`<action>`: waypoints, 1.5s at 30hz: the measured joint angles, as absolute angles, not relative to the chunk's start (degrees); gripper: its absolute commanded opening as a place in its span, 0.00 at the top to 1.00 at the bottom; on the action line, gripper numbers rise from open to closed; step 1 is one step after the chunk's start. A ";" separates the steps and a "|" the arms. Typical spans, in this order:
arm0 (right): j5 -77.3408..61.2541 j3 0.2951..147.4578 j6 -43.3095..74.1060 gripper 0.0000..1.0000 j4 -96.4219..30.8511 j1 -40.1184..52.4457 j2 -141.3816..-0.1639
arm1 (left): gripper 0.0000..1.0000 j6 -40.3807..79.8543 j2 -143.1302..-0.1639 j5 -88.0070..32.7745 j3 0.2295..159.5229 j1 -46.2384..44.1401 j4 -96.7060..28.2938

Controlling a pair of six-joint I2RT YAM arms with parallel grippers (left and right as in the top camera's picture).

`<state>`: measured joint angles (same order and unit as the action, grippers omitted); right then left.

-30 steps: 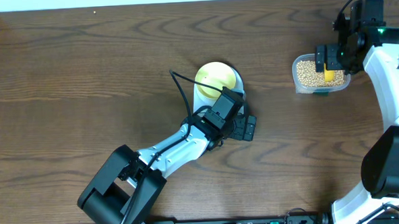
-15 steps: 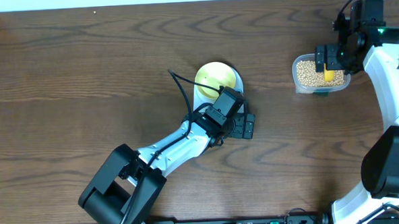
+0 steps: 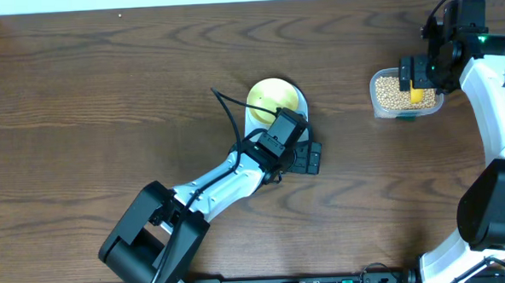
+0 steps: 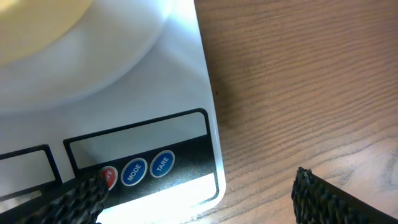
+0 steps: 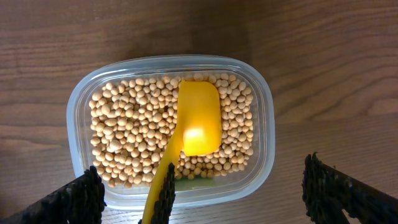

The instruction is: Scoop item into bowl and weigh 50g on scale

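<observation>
The pale yellow-green bowl (image 3: 274,97) stands on the white scale (image 4: 186,81), which is mostly hidden in the overhead view. My left gripper (image 3: 308,159) is open just above the scale's front right corner. In the left wrist view (image 4: 199,202) its left finger is next to the red button. The beans (image 5: 124,130) fill a clear plastic tub (image 3: 376,104). A yellow scoop (image 5: 199,121) lies on them, bowl face down, with its handle toward my right gripper (image 5: 208,196). That gripper is open and hovers over the tub's near rim (image 3: 416,71). The bowl (image 4: 43,18) looks empty.
The scale's MODE and TARE buttons (image 4: 148,168) sit along its front edge; the display is cut off at the left. A black textured piece (image 5: 166,199) runs beside the scoop handle. Brown wooden table (image 3: 105,97) lies all around. The tub is at the far right.
My left gripper has edged slightly left over the scale's front. The right arm, scoop and tub have not moved.
</observation>
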<state>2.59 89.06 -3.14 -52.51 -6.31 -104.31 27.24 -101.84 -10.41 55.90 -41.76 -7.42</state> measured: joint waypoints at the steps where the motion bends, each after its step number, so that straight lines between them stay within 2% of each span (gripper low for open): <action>1: 2.59 89.06 -3.14 0.01 -52.51 -6.31 -104.31 | 0.02 27.31 -101.84 -10.39 55.92 -41.74 -7.42; 45: 2.59 89.06 -3.14 0.01 -52.51 -6.31 -104.31 | 0.02 29.45 -103.81 -12.12 57.74 -39.77 -4.10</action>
